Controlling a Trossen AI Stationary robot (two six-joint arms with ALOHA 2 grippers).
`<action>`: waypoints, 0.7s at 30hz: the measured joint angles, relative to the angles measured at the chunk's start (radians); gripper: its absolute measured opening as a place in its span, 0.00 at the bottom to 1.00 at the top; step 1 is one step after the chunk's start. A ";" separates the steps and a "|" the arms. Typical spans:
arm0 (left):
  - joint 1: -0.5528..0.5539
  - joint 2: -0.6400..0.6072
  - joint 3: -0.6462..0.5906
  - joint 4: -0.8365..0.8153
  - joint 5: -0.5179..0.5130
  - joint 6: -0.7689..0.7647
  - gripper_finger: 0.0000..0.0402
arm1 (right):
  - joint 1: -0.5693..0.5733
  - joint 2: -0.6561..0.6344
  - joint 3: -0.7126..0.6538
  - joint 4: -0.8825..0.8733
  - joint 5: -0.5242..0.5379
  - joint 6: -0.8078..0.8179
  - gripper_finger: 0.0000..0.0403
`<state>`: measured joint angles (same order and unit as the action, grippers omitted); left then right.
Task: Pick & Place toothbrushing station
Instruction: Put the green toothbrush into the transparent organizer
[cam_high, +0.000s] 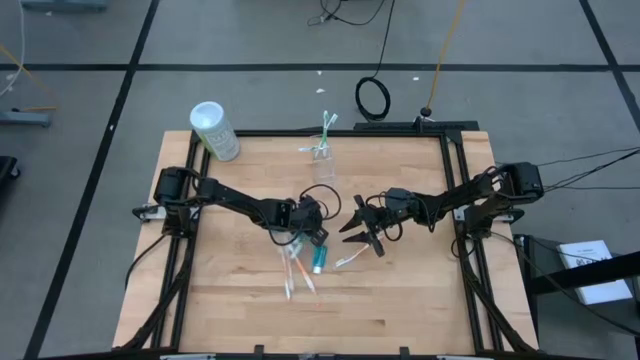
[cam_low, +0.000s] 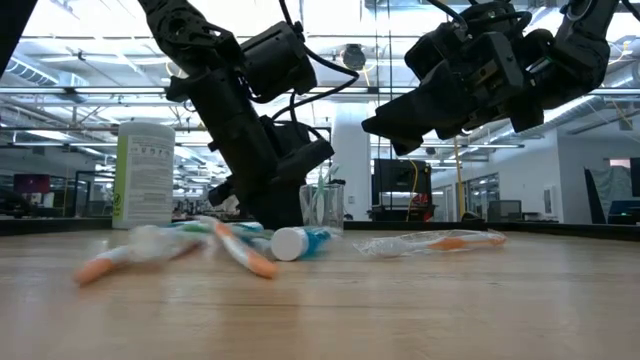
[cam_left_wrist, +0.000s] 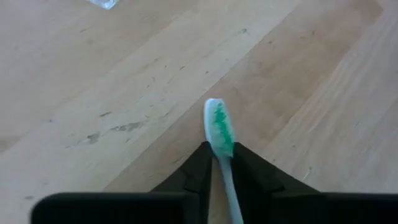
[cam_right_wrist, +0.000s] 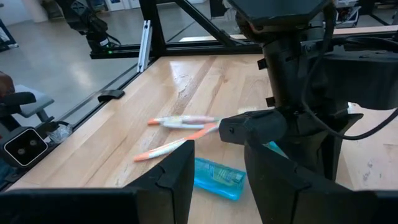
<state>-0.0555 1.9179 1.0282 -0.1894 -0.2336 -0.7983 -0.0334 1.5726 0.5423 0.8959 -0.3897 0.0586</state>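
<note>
toothbrush pinched in left gripper; right gripper spread, empty

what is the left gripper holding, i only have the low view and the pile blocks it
Observer: The left gripper is shut on a toothbrush with green bristles. The head pokes out past the fingers.
Operator: is the right one carrying anything
Observer: No. The right gripper is open and empty, beside the left one over the middle of the table.
Operator: where does the cup sit from there
Observer: The cup stands beyond both grippers, near the table's back edge, away from your camera.
</note>
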 joint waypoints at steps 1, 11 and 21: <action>0.001 0.000 0.000 0.001 0.002 0.016 0.11 | 0.000 0.000 0.000 -0.001 0.000 0.000 0.33; 0.025 0.001 0.000 0.027 0.035 0.170 0.02 | 0.000 0.000 0.000 -0.011 0.000 0.000 0.33; 0.024 -0.099 -0.006 0.040 0.014 0.243 0.01 | 0.000 0.000 0.000 -0.011 0.000 0.000 0.33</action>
<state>-0.0311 1.8188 1.0225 -0.1496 -0.2195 -0.5556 -0.0338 1.5726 0.5423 0.8848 -0.3897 0.0582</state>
